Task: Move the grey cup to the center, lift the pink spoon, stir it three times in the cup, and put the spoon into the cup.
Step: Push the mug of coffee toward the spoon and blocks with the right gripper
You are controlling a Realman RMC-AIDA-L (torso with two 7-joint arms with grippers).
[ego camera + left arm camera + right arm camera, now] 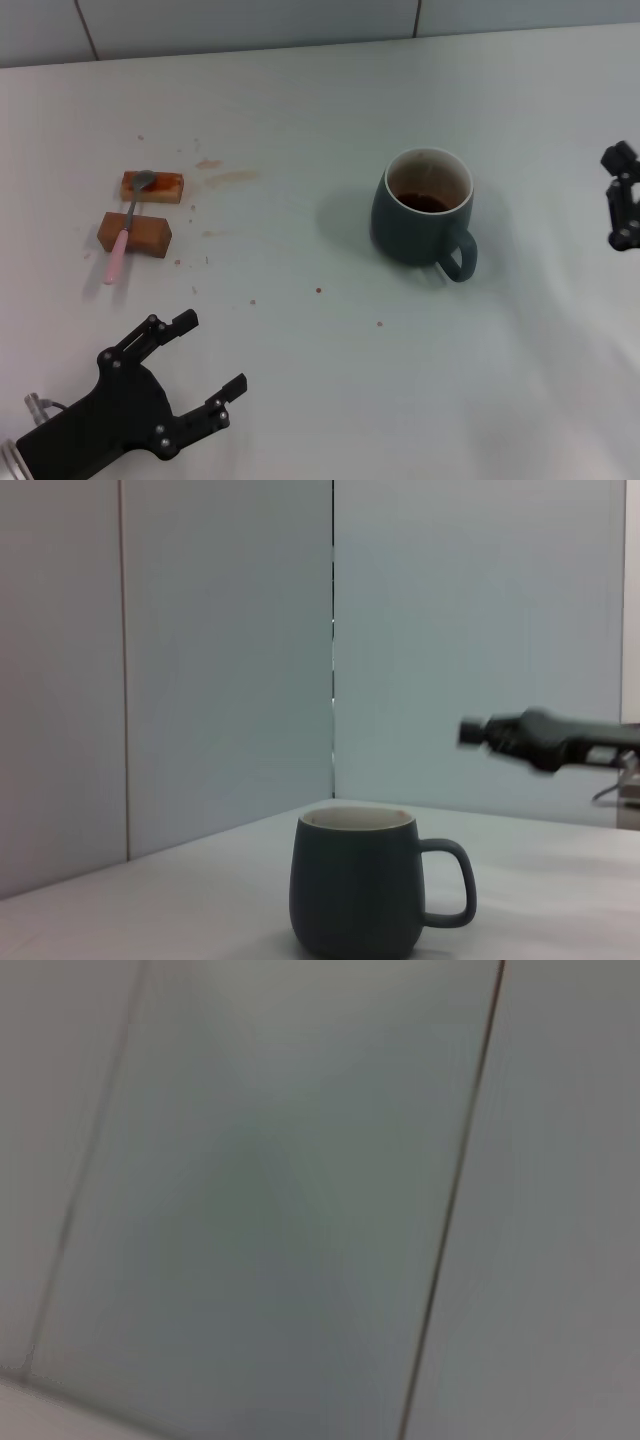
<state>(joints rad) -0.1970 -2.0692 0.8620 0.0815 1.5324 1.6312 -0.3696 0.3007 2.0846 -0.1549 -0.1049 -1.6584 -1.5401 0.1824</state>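
The grey cup (424,212) stands upright on the white table, right of the middle, with dark liquid inside and its handle turned toward the near right. In the left wrist view the cup (355,895) is seen side-on. The pink spoon (124,232) lies at the far left across two brown blocks, bowl on the farther one. My left gripper (211,353) hovers open and empty at the near left, well short of the spoon. At the right edge, my right gripper (616,198) is closing and apart from the cup. It also shows beyond the cup as a dark shape, the right gripper (530,740).
The spoon is propped on two brown blocks (152,186) (135,233). Small brown stains and crumbs (225,178) dot the table between the blocks and the cup. A tiled wall (250,25) runs along the table's far edge. The right wrist view shows only wall panels.
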